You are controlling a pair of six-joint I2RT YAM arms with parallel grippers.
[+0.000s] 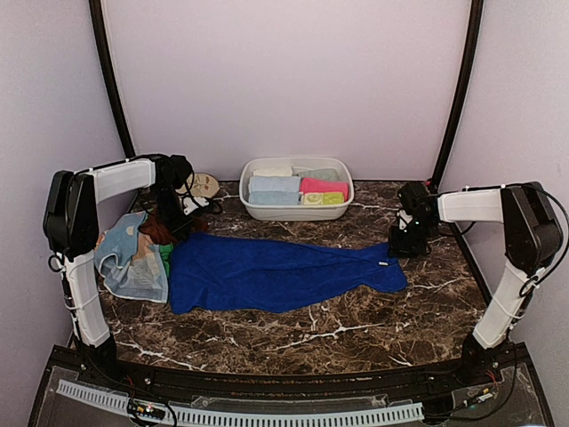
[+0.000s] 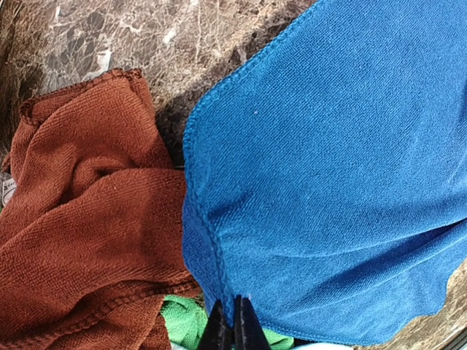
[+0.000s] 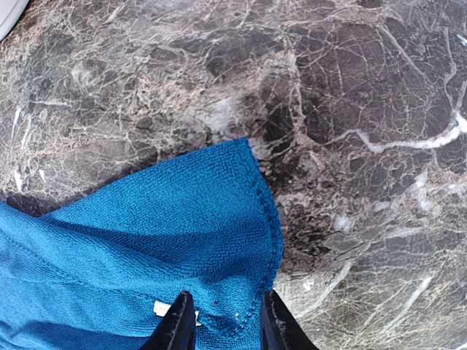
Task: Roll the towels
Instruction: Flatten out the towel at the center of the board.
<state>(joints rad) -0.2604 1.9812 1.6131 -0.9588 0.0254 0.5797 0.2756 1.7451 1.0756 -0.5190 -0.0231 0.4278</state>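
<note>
1. The royal blue towel (image 1: 276, 271) lies stretched out flat across the middle of the marble table (image 1: 338, 342). It runs pretty much from one arm to the other.
2. The left gripper (image 2: 233, 321) is clamped on that towel's left edge. In the left wrist view the two black fingers are squeezed together right on the hem.
3. The right gripper (image 3: 225, 295) is at the opposite end, down low over the right corner. Its fingers are parted, with the corner and a little white tag (image 3: 160, 308) lying between them, so it's released rather than pinching anything.
4. On the left there's a messy pile:
   - The rust-brown towel (image 2: 80, 211) is crumpled right up against the blue one's edge.
   - A bit of the green towel (image 2: 182, 321) pokes out between them.
   - The pale dotted towel (image 1: 133, 262) sprawls toward the table's left side.
5. At the back centre sits the white tub (image 1: 298, 212), well apart from the blue towel. It holds neat bundles, including a light blue towel (image 1: 274, 185) and a pink towel (image 1: 324, 186) side by side. There's a yellow-green one in front of the pink, and some paler ones behind that I can't make out well.
6. The cream plate (image 1: 206, 184) is left of the tub, near the left arm's wrist and partly hidden by it.
</note>
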